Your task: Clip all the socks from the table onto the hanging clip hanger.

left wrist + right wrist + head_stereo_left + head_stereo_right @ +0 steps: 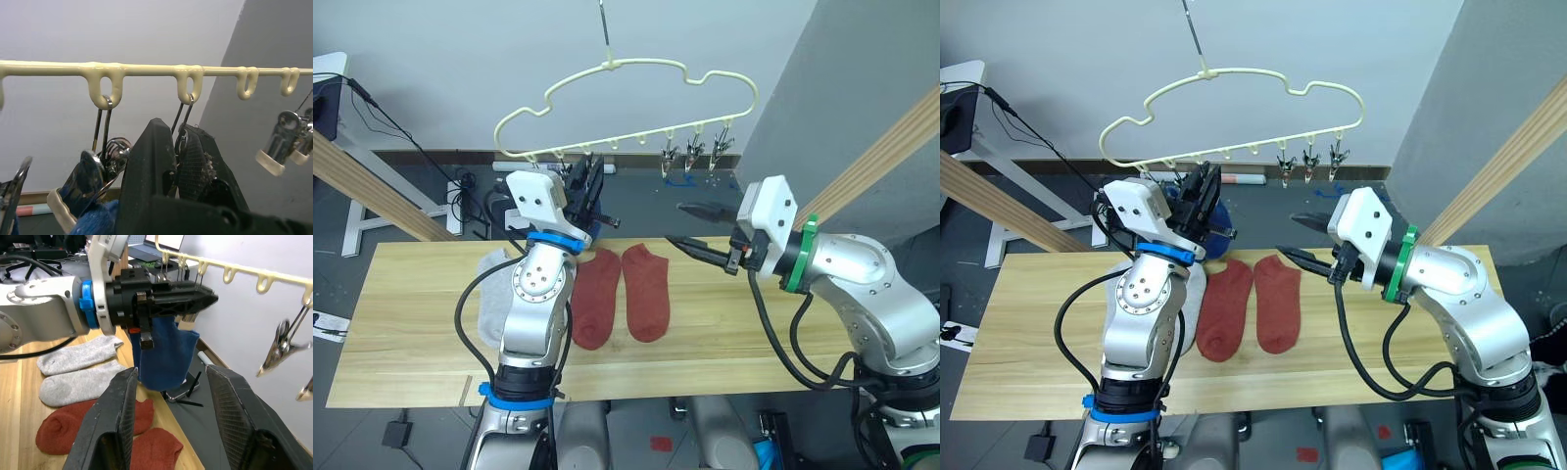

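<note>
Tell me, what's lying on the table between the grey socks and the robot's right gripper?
The two rust red socks lie side by side on the table between the grey socks and the right gripper, seen in the left eye view.

Rust-red socks [619, 294], cream clip hanger [636, 98]

My arms are wearing silver metal shells with loose black cables. My left hand [588, 186] is showing a blue wrist ring, my right hand [693, 225] a green one; both have white blocks and black fingers.
</note>
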### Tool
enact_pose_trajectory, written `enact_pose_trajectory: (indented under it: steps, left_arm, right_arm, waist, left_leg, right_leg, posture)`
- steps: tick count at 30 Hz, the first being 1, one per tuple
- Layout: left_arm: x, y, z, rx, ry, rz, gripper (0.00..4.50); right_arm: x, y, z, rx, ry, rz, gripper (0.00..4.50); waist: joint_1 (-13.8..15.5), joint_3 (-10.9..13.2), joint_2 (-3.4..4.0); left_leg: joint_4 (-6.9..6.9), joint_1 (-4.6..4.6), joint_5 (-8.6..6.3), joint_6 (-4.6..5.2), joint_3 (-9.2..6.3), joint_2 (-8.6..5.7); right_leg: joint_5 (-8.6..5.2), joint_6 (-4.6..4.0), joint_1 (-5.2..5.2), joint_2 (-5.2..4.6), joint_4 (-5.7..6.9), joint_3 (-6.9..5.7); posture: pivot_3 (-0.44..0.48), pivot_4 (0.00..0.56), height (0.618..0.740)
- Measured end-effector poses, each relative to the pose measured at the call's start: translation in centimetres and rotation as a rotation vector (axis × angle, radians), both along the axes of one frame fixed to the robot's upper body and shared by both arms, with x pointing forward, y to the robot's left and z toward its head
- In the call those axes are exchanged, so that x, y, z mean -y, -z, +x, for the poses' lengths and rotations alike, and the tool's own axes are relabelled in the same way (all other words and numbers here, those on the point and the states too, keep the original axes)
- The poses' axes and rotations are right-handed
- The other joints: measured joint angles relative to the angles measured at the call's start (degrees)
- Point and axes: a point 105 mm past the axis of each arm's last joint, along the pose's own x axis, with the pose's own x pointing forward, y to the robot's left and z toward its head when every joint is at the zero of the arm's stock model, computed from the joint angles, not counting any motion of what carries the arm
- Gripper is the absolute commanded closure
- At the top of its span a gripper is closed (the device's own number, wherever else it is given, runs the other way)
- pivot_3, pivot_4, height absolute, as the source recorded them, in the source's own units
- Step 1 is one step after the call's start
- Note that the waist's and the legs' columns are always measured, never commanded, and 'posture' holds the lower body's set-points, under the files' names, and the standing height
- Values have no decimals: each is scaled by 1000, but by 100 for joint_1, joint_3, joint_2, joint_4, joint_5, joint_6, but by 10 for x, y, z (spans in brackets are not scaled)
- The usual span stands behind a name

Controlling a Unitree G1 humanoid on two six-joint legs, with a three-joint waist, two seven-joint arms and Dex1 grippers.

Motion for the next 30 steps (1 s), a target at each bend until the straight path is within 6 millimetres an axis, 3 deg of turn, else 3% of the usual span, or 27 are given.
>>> enact_pose_trajectory:
  steps: [5, 9, 14, 24, 30]
  left_arm:
    - [0, 0, -3, -14, 39, 21, 4279]
    - [1, -2, -3, -27, 74, 20, 4279]
    - [1, -3, -3, -39, 113, 16, 4279]
    - [0, -5, -2, -51, 143, 34, 4279]
    - [-4, -6, -1, -65, 155, 41, 4279]
  right_arm:
    - [-13, 56, 14, -135, 165, -55, 594]
    - [-31, 99, 36, -244, 346, -24, 588]
    - [-53, 127, 59, -321, 513, 64, 588]
    - [-73, 151, 91, -326, 610, 99, 588]
    - [-70, 161, 98, -319, 623, 94, 2546]
  waist:
    - [-5, 0, 0]
    - [-10, 2, 2]
    - [-2, 5, -1]
    - [5, 7, 0]
    - [14, 7, 1]
  left_leg:
    - [0, 2, 3, -6, 2, 3]
    - [3, 5, 5, -8, 3, 6]
    - [6, 2, 6, -10, 4, 4]
    - [1, -1, 1, -2, 2, 3]
    - [1, 0, 0, 0, 1, 4]
  right_leg:
    - [-6, 11, -1, -2, 4, 2]
    - [-8, 14, -3, -1, 9, 3]
    - [-8, 14, -2, 0, 4, 3]
    - [-3, 6, -4, 0, 3, 0]
    - [-3, 4, -3, 1, 4, -1]
  posture:
    - [-101, 410, 701]
    - [-94, 415, 701]
    - [-84, 416, 701]
    - [-56, 416, 701]
    - [-37, 417, 701]
